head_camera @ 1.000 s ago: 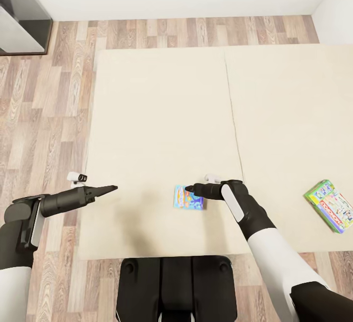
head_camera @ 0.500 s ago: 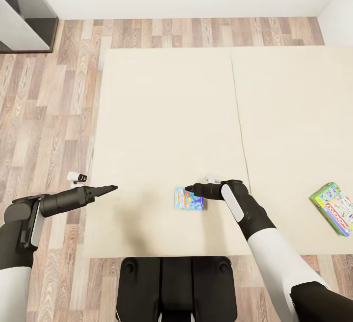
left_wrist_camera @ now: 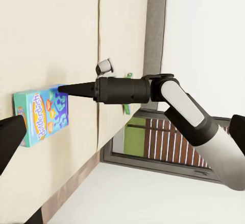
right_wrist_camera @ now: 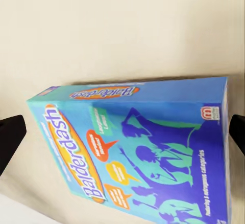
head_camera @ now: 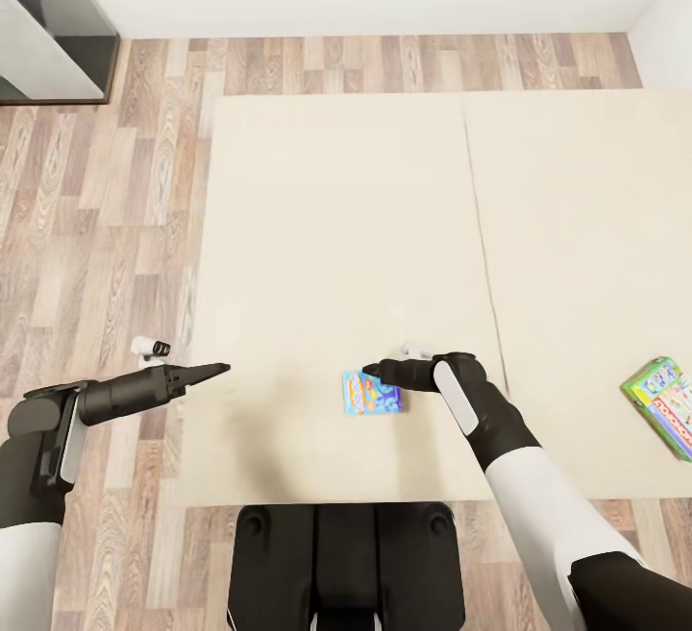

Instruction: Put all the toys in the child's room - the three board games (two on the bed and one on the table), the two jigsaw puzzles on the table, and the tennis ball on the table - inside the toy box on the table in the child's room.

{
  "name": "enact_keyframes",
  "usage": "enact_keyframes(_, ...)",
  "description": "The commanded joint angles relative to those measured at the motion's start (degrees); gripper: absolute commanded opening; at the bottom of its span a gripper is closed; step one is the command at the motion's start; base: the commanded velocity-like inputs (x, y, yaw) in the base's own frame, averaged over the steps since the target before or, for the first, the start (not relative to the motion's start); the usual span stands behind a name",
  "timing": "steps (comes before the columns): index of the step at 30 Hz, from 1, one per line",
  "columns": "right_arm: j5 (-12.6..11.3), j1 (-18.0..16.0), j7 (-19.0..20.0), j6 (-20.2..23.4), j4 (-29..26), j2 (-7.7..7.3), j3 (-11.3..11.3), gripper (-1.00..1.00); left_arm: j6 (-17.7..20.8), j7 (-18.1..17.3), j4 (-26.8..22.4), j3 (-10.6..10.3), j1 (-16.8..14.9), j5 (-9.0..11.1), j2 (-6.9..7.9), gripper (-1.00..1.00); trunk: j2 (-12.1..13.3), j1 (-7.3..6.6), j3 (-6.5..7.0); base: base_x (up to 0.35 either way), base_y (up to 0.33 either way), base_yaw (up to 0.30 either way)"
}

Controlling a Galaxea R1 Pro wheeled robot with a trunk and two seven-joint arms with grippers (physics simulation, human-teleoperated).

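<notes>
Green-edged game (head_camera: 665, 403) cut off at frame edge; blue game (head_camera: 371, 392) partly under right gripper (head_camera: 366, 371).

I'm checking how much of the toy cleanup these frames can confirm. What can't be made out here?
- Green-edged board game: head view, its far side is cut off by the picture's right edge.
- Blue board game: head view, print too small to read and one corner lies under the right gripper; right wrist view, the lower part is cut off.
- Right gripper: whether it is open or shut; right wrist view shows just two dark tips at the picture's sides.
</notes>
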Motion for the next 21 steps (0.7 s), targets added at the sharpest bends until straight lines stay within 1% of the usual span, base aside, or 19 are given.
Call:
enact_keyframes(1,0.4,0.0,0.4,0.2,0.0,0.02,-0.1,1.0,0.6,-0.3,0.0,0.0,0.0,-0.1,0.02,1.0,-0.1,0.03,-0.06,0.0,0.085,0.0)
enact_keyframes(9,0.4,0.0,0.4,0.2,0.0,0.02,-0.1,1.0,0.6,-0.3,0.0,0.0,0.0,-0.1,0.02,1.0,-0.1,0.03,-0.06,0.0,0.073,0.0)
enact_keyframes(21,0.4,0.0,0.4,0.2,0.0,0.02,-0.1,1.0,0.6,-0.3,0.0,0.0,0.0,-0.1,0.02,1.0,-0.1,0.03,-0.06,0.0,0.036,0.0)
